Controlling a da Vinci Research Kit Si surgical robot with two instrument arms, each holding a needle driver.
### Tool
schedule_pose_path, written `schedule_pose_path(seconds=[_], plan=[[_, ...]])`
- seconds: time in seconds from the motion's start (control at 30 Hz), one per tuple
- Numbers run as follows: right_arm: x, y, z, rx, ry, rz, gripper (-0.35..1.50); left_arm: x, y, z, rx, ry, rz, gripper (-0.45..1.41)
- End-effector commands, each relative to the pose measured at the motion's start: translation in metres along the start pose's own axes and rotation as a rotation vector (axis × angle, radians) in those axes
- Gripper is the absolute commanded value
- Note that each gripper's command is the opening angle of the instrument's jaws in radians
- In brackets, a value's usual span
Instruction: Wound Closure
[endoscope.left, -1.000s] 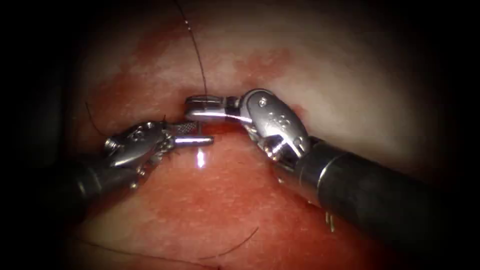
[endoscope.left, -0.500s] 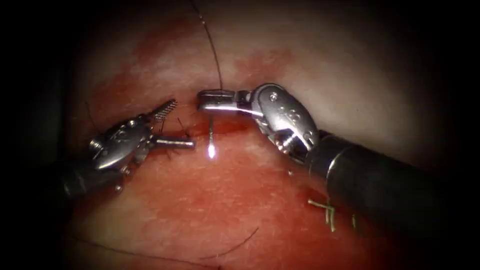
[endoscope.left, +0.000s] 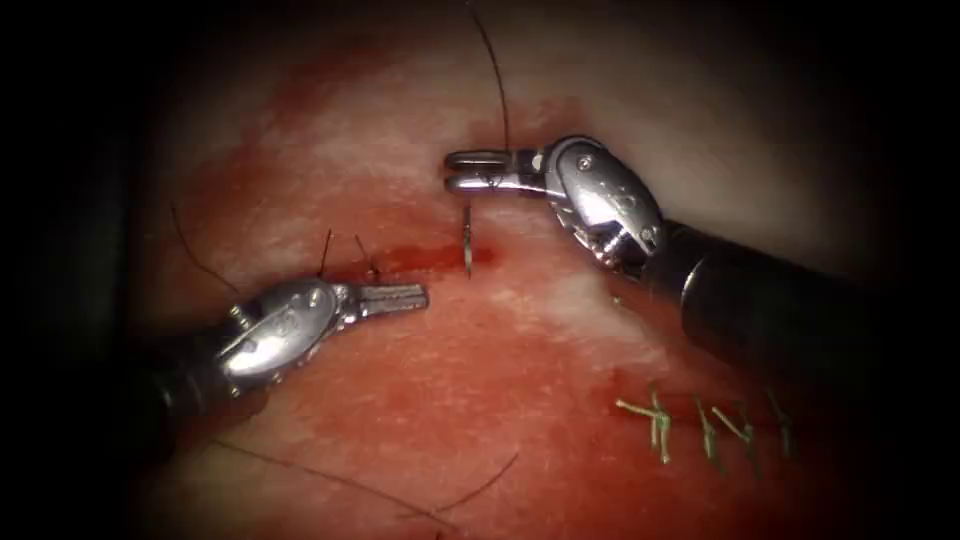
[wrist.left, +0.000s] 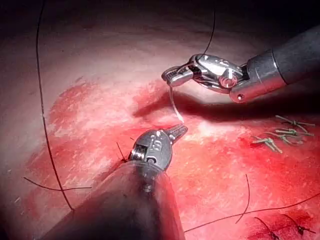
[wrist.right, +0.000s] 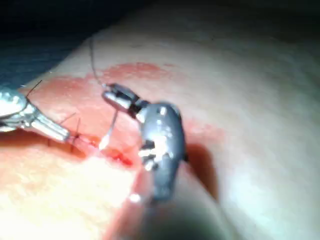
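My right tool (endoscope.left: 470, 172) hovers above the right end of the cut (endoscope.left: 430, 258), shut on the blunt end of the curved needle (endoscope.left: 467, 240). The needle hangs down with its tip at the cut; whether it touches the tissue I cannot tell. Dark thread (endoscope.left: 498, 90) rises from these jaws. My left tool (endoscope.left: 398, 296) lies low beside the cut's left part, shut and holding nothing. The left wrist view has the needle (wrist.left: 175, 106) dangling from the right tool (wrist.left: 172, 76) toward the left tool (wrist.left: 177, 132). In the right wrist view the right tool (wrist.right: 116, 96) grips the needle (wrist.right: 111, 127).
Two short cut thread ends (endoscope.left: 325, 250) stick up from the cut's left part. Green stitches (endoscope.left: 700, 425) sit at the lower right under the right shaft. Loose dark thread (endoscope.left: 470, 495) lies on the red-stained tissue (endoscope.left: 480, 380) near the front.
My right tool rose up and to the right, carrying the needle with it. The left tool's jaws went from open to shut and shifted down a little.
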Motion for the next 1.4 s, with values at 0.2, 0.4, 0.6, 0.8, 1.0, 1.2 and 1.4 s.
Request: schedule_pose_path(seconds=[0.2, 0.4, 0.6, 0.8, 1.0, 1.2, 1.4], plan=[[-0.0012, 0.0006, 0.0012, 0.003, 0.028, -0.041, -0.35, -0.0020, -0.0015, 0.0016, 0.185, -0.173, 0.007, -0.45], [-0.0019, 0.0005, 0.0023, 0.004, 0.034, -0.064, -0.35, -0.0036, -0.0021, 0.0021, 0.216, -0.245, 0.027, -0.45], [-0.0025, 0.0009, 0.0032, -0.012, 0.044, -0.132, -0.35, -0.0047, -0.0010, 0.0030, 0.196, -0.316, 0.046, -0.45], [-0.0035, 0.0013, 0.0034, -0.020, 0.010, -0.192, -0.35, -0.0056, 0.0005, 0.0043, 0.147, -0.351, 0.053, -0.45], [-0.0055, 0.0005, 0.0033, -0.022, -0.037, -0.287, -0.35, -0.0063, 0.0012, 0.0051, 0.117, -0.369, 0.051, -0.45], [-0.0053, 0.0005, 0.0037, -0.011, -0.035, -0.280, -0.35, -0.0069, 0.0008, 0.0050, 0.112, -0.381, 0.044, -0.45], [-0.0057, 0.0007, 0.0047, -0.004, -0.019, -0.247, -0.35, -0.0074, 0.0007, 0.0051, 0.110, -0.392, 0.036, -0.45]])
